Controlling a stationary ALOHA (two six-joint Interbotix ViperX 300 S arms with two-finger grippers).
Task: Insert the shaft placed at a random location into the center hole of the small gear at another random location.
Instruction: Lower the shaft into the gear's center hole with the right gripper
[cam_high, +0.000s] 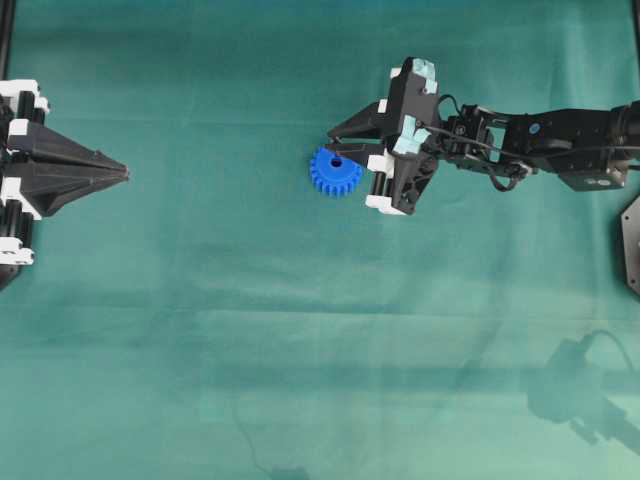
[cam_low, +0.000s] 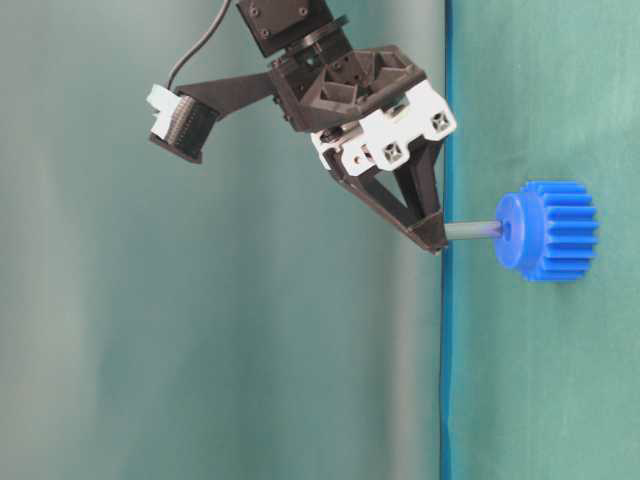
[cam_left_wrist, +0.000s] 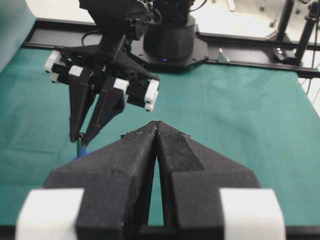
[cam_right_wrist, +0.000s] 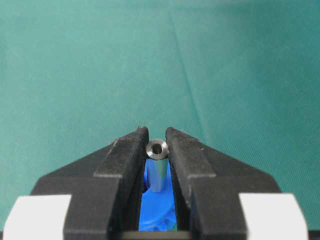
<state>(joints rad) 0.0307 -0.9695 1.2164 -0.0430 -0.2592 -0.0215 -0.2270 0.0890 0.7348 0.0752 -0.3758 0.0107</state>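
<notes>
The shaft (cam_right_wrist: 158, 167) sits pinched between the two fingers of my right gripper (cam_right_wrist: 157, 145), its hollow top end level with my fingertips. In the table-level view the shaft (cam_low: 472, 230) runs from my fingertips straight to the hub of the small gear (cam_low: 547, 230), and its far end meets the hub's face at the center hole; whether it has entered I cannot tell. Seen from above, the small gear (cam_high: 335, 171) lies on the green cloth (cam_high: 200, 350) just above the middle, with the center hole (cam_high: 335, 160) partly showing beside my fingertips. My right gripper (cam_high: 345, 152) points at a shallow slant toward the gear, and my arm stretches in from the right edge.

My left gripper (cam_high: 126, 174) rests at the far left edge, well apart from the gear, its fingers pressed together on nothing. From its own camera, its fingers (cam_left_wrist: 131, 165) hide nearly all of the gear; only a blue sliver shows beneath the right gripper's tips.
</notes>
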